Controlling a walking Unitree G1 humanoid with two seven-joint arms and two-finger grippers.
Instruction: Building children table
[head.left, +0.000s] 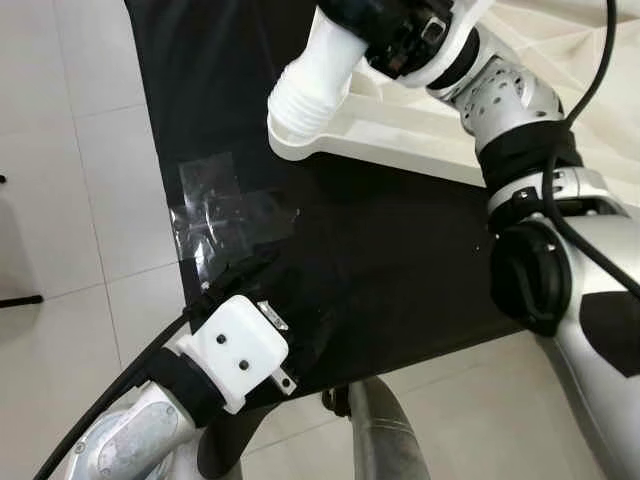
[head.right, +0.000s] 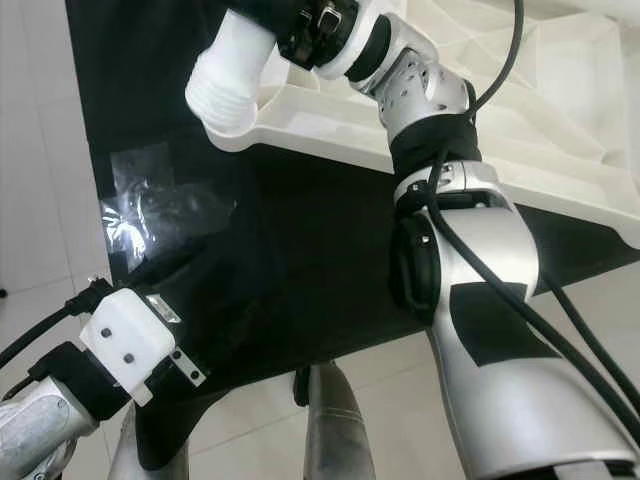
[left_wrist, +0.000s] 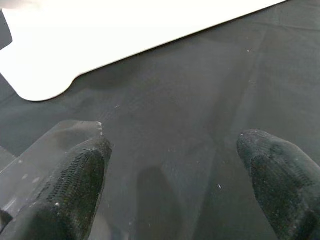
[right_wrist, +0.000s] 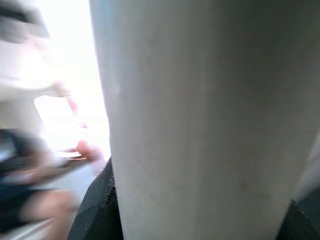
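The white plastic table leg (head.left: 310, 85) sits between the right gripper (head.left: 385, 40) fingers, its threaded end above the corner of the white plastic tabletop (head.left: 400, 125) lying on the black cloth sheet (head.left: 380, 250). The left gripper (left_wrist: 172, 170) hovers over that sheet, before the tabletop edge, with clear tape (head.left: 215, 210) just beside its finger.

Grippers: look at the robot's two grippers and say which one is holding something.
The right gripper: it grips the white table leg above the tabletop corner. The left gripper is open over the black cloth, holding nothing.
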